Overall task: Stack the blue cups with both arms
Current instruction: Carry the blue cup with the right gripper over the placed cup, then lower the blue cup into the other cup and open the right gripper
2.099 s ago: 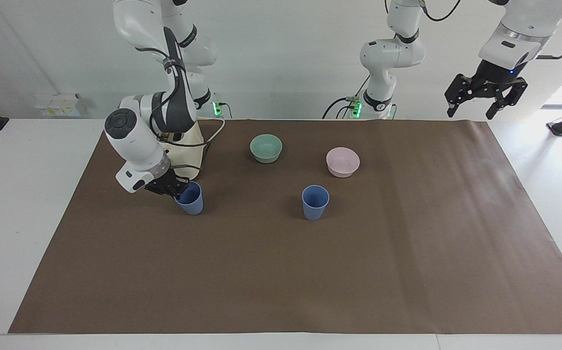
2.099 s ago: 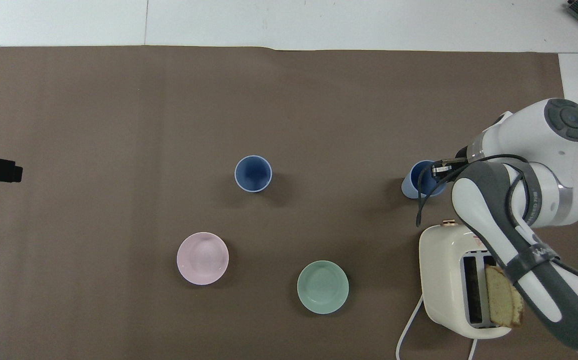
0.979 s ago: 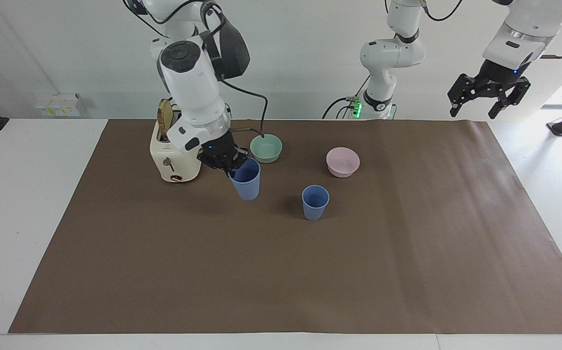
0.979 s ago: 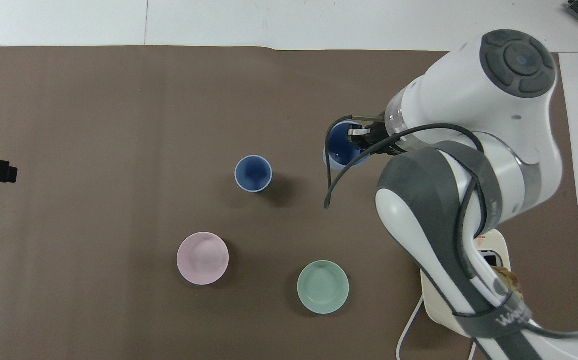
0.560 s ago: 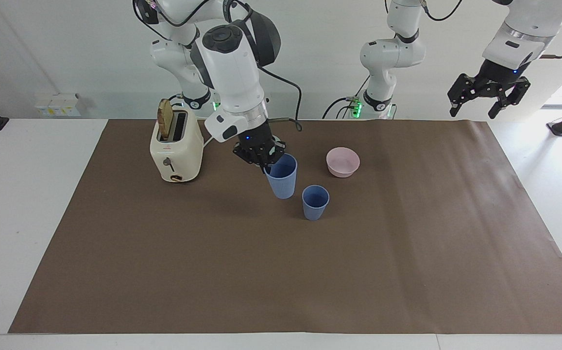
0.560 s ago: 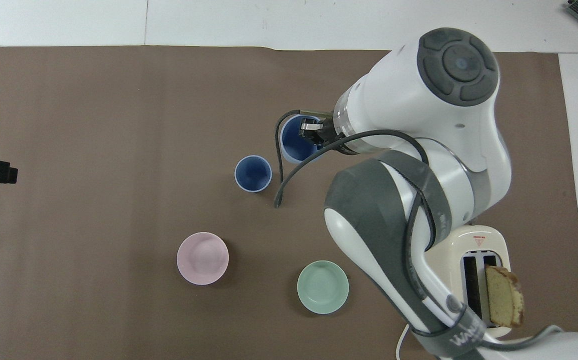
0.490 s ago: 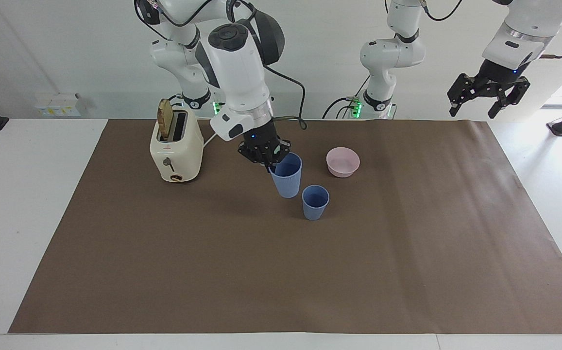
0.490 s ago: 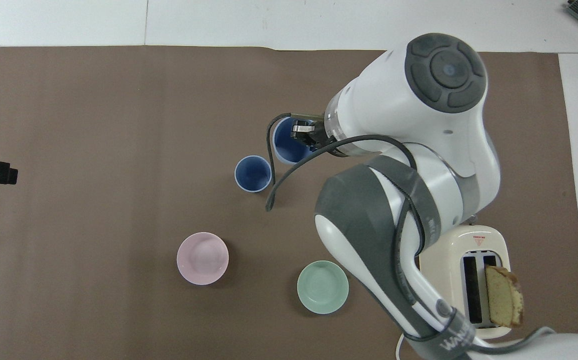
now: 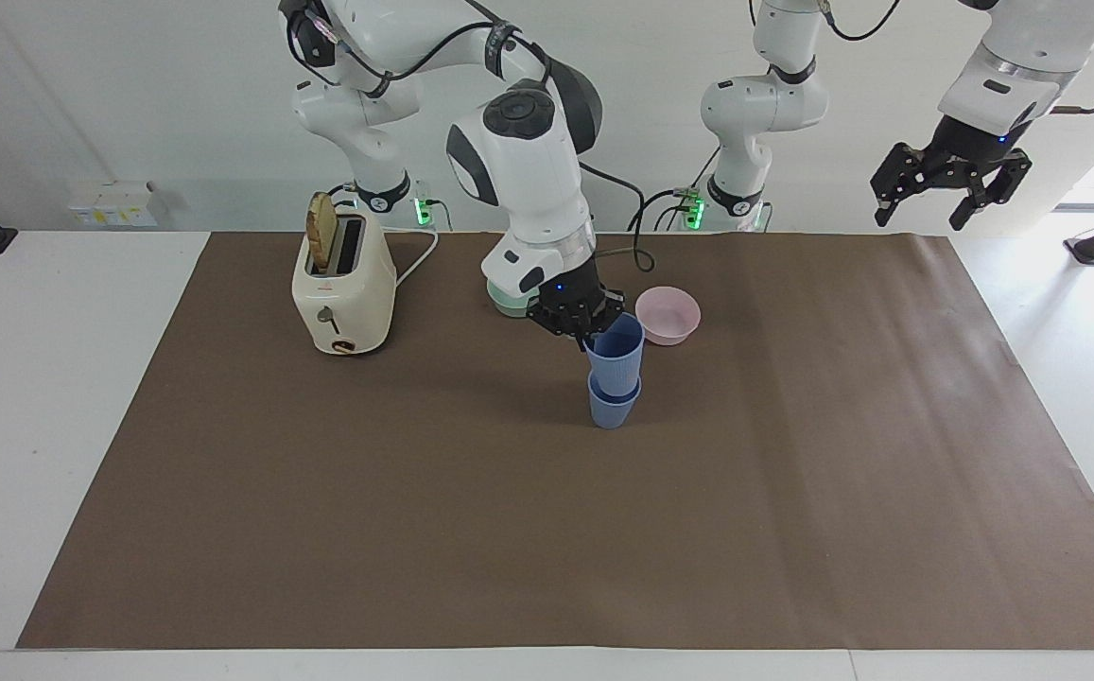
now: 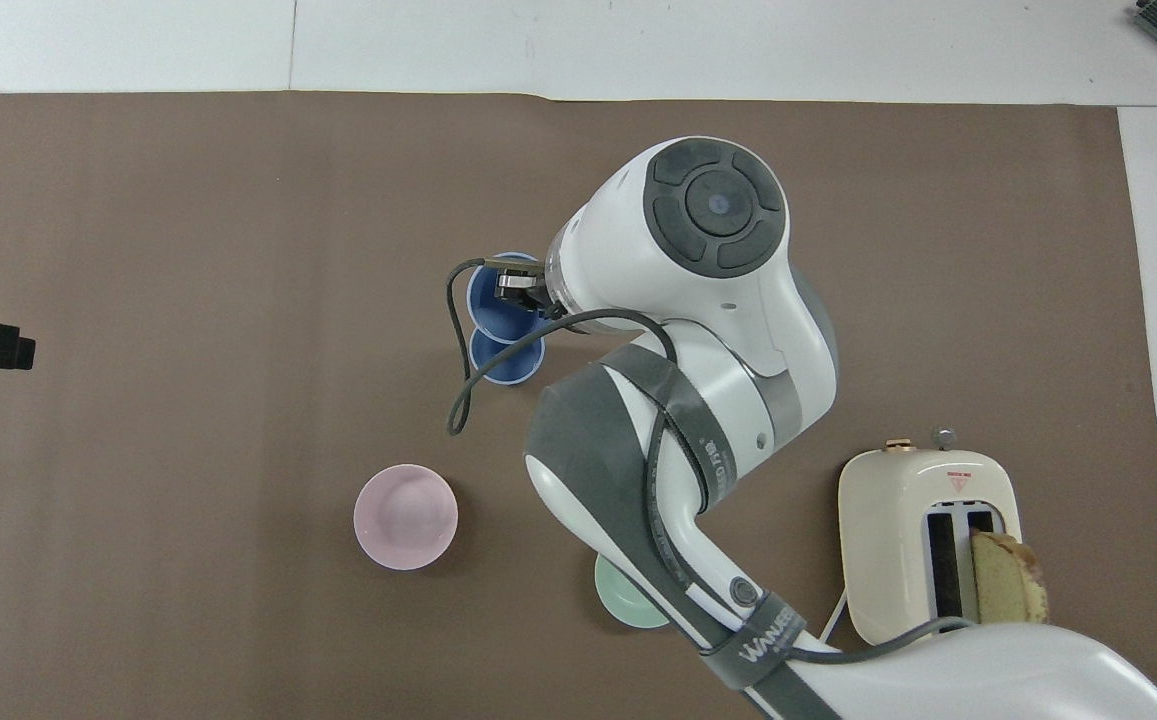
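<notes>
My right gripper (image 9: 586,327) is shut on the rim of one blue cup (image 9: 616,357) and holds it upright, above and a little to one side of the second blue cup (image 9: 613,410), which stands on the brown mat. The held cup's base is still higher than the standing cup's mouth and hides its rim. It is not yet inside. In the overhead view the held cup (image 10: 496,303) overlaps the standing cup (image 10: 504,365), with the right gripper (image 10: 518,290) at its rim. My left gripper (image 9: 946,187) is open and waits raised past the mat's end at the left arm's side.
A pink bowl (image 9: 668,315) sits beside the cups, a little nearer to the robots. A green bowl (image 9: 502,302) is partly hidden by the right arm. A cream toaster (image 9: 342,293) with a bread slice stands toward the right arm's end.
The right arm has carried the blue cup from beside the toaster, past the green bowl, to above and a little to one side of the second blue cup. The left arm has not moved.
</notes>
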Robot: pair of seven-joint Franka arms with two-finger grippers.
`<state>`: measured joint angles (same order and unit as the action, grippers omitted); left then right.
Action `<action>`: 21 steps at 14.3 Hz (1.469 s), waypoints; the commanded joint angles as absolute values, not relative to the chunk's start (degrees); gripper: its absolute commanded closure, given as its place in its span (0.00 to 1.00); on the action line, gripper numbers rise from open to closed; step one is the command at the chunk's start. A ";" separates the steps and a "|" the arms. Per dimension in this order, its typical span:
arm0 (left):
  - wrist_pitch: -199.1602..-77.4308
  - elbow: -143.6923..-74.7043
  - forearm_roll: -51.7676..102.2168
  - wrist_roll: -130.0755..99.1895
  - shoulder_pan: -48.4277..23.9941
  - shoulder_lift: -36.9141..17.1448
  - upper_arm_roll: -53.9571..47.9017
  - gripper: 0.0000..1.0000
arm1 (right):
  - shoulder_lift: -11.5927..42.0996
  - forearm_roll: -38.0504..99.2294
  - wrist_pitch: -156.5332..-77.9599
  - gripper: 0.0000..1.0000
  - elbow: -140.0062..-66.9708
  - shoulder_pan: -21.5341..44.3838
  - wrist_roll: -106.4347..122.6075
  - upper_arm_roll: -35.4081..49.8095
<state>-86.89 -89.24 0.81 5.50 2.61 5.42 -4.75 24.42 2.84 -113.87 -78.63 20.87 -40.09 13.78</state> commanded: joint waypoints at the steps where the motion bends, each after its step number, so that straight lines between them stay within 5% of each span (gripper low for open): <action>1: -85.87 -89.30 1.23 5.54 3.34 6.15 -5.01 0.00 | 26.01 1.41 -114.43 1.00 -77.95 21.45 -41.13 13.97; 21: -85.87 -89.30 1.23 5.54 3.34 6.15 -5.01 0.00 | 26.63 1.05 -115.66 1.00 -82.96 21.62 -42.10 14.06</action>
